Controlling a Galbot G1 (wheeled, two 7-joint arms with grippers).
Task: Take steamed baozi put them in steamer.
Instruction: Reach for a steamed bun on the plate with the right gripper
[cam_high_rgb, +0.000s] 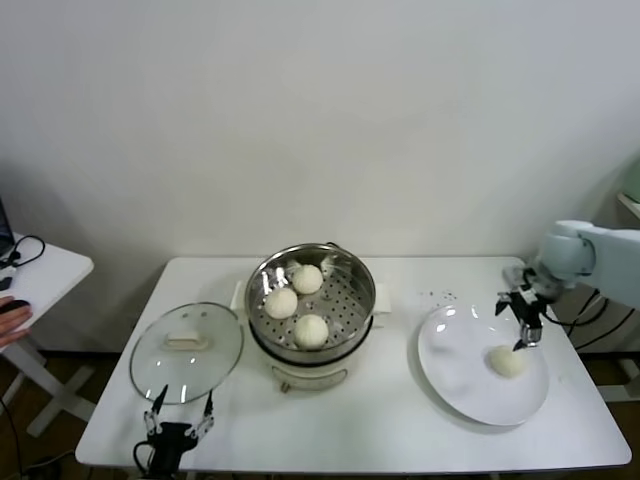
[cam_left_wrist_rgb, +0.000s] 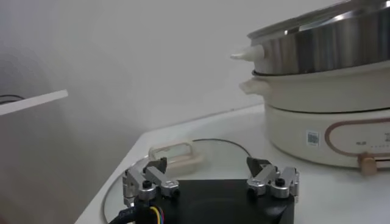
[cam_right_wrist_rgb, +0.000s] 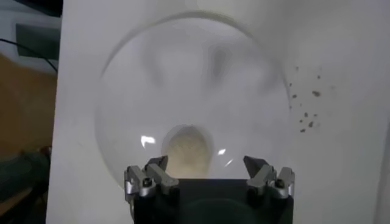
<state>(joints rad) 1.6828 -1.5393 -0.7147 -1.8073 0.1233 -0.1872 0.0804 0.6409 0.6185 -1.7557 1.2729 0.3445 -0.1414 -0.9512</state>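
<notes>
So: three steamed baozi (cam_high_rgb: 296, 301) already in steamer (cam_high_rgb: 355, 290), counter centre. Fourth baozi (cam_high_rgb: 507, 361) left on plate (cam_high_rgb: 450, 370), right end. My right gripper (cam_high_rgb: 524, 322) above it, jaws open, empty. Left gripper (cam_high_rgb: 178, 425) parked at front edge, open.

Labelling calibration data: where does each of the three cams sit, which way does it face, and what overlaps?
Head: on the robot's head, looking forward and down at the white table; shows the left gripper near the glass lid and the right gripper over the plate.
Left wrist: low, looking across the tabletop at the steamer; own open fingers show.
Right wrist: looking down on the plate and last baozi; own open fingers show.
Shared: steamer in head and left wrist; plate and baozi in head and right wrist.
</notes>
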